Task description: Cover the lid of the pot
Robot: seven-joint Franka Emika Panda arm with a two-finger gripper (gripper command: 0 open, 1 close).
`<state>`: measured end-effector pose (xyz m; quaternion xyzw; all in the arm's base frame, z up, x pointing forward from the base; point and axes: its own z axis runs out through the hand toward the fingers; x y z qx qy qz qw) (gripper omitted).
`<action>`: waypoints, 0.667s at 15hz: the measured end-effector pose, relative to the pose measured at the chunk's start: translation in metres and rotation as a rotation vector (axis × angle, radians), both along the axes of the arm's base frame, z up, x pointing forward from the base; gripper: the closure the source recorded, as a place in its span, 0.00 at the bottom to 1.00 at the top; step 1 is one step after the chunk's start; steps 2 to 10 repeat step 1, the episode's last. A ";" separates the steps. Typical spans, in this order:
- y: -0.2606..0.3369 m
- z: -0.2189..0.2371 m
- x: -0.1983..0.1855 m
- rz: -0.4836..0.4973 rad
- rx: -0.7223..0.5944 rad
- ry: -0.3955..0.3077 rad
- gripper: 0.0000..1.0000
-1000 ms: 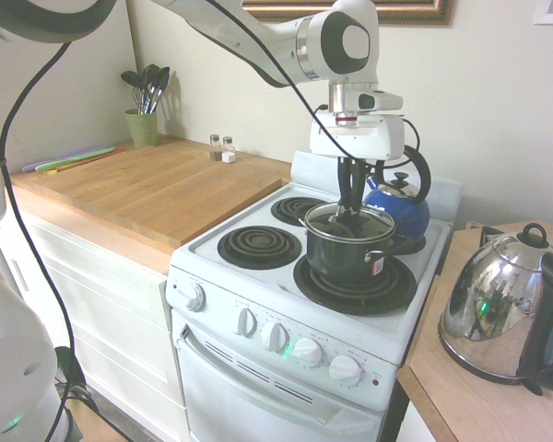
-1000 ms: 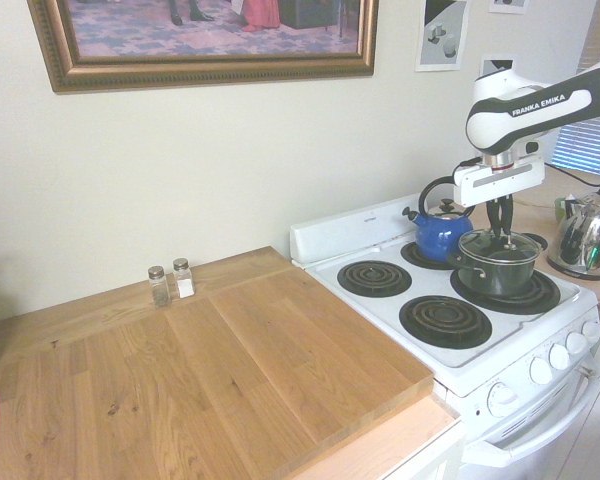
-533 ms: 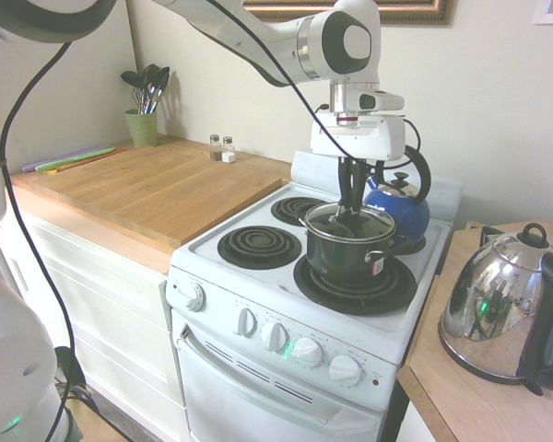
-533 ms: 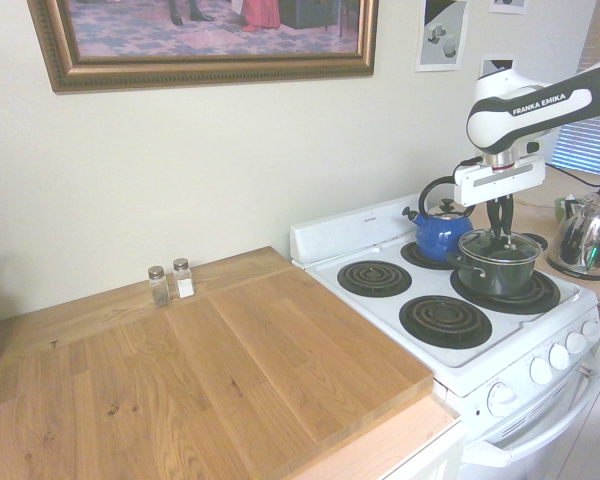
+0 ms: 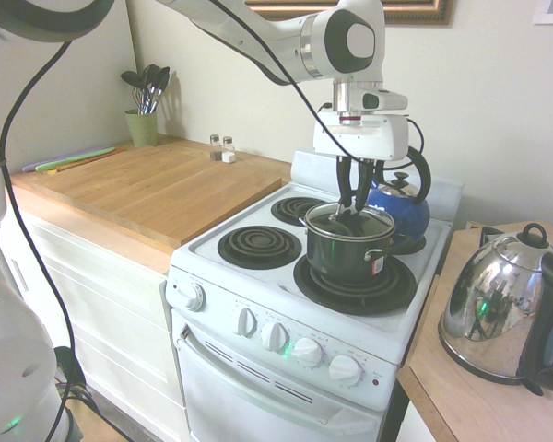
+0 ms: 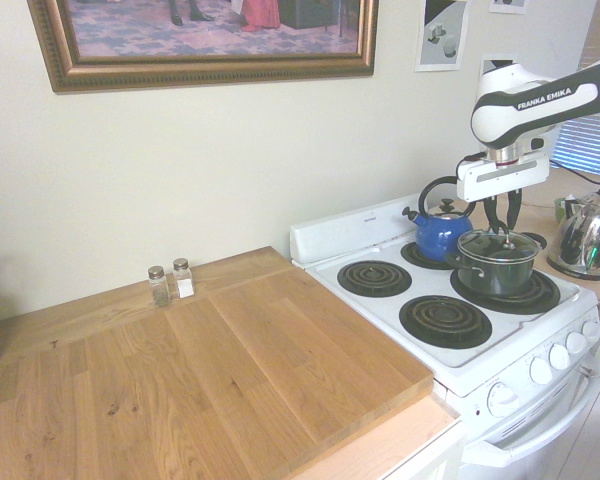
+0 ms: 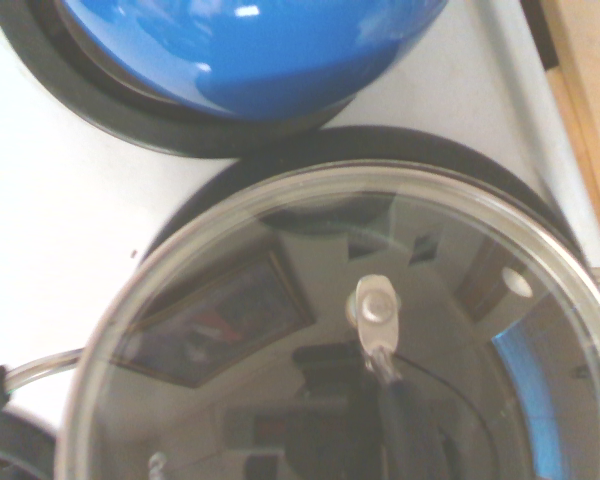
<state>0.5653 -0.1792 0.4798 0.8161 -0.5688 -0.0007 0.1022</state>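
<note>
white arm reaches in high, wrist bent so the end effector (image 5: 355, 204) points nearly straight down just above the pot (image 5: 349, 248), fingers slightly parted and holding nothing. the lid (image 5: 349, 221) sits flat on the pot, which is on the front burner of the white stove (image 5: 286, 304). blue kettle (image 5: 401, 204) is just behind the pot, chrome kettle (image 5: 502, 313) beside it on a wooden surface (image 5: 470, 396), butcher-block surface (image 6: 200, 370) on the stove's other side, framed picture (image 6: 205, 40) on the wall above.
</note>
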 end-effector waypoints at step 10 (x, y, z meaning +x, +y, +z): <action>0.002 0.012 -0.003 0.005 0.007 -0.021 0.00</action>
